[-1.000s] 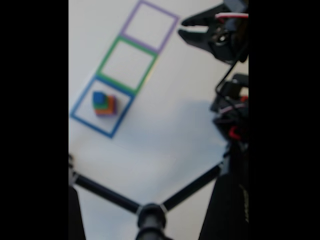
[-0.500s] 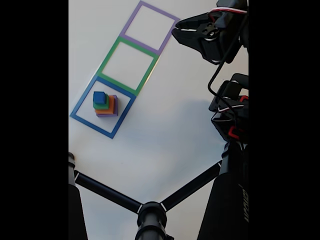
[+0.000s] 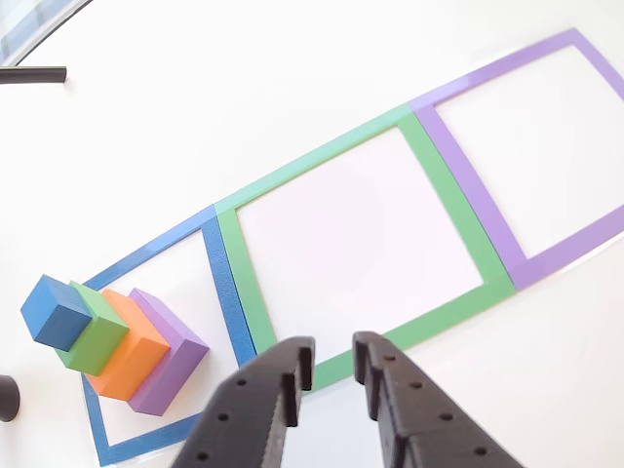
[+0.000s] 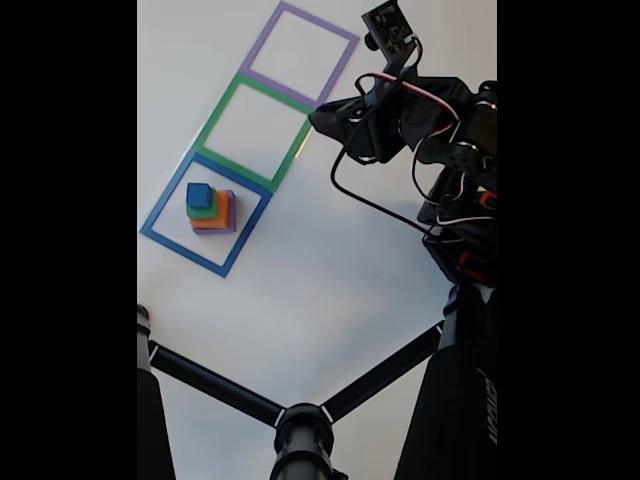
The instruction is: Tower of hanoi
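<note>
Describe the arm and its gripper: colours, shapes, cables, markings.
The gripper has two matte black plastic fingers, flat-sided, with rows of small round holes and ridged inner edges. In the fixed view the arm is black too, with black, red and white cables looping off it, red accents lower down, and a small camera module mounted on top.

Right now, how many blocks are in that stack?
4, all stacked inside the blue square: purple block at the bottom, then orange block, green block, blue block on top.
</note>
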Controlling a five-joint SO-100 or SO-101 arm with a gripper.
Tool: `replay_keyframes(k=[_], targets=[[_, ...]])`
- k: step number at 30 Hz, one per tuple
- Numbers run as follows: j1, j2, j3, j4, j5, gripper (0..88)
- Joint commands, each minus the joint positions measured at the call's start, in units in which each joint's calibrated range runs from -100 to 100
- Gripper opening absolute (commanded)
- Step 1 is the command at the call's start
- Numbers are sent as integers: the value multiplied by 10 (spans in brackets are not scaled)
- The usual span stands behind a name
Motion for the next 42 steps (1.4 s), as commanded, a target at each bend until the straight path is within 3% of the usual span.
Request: replay_keyframes(k=[1, 5, 7, 13, 20, 27, 31, 36, 42], targets=[[-18, -52, 81, -43, -103, 0], [-27, -80, 147, -63, -212, 0], [-27, -94, 172, -64, -296, 0], [-22, -128, 237, -50, -636, 0], [-39, -182, 259, 45, -861, 0], [-30, -183, 247, 78, -942, 0], [1, -183, 242, 89, -1040, 0], [1, -183, 241, 91, -1047, 0], [0, -183, 242, 93, -993, 2]])
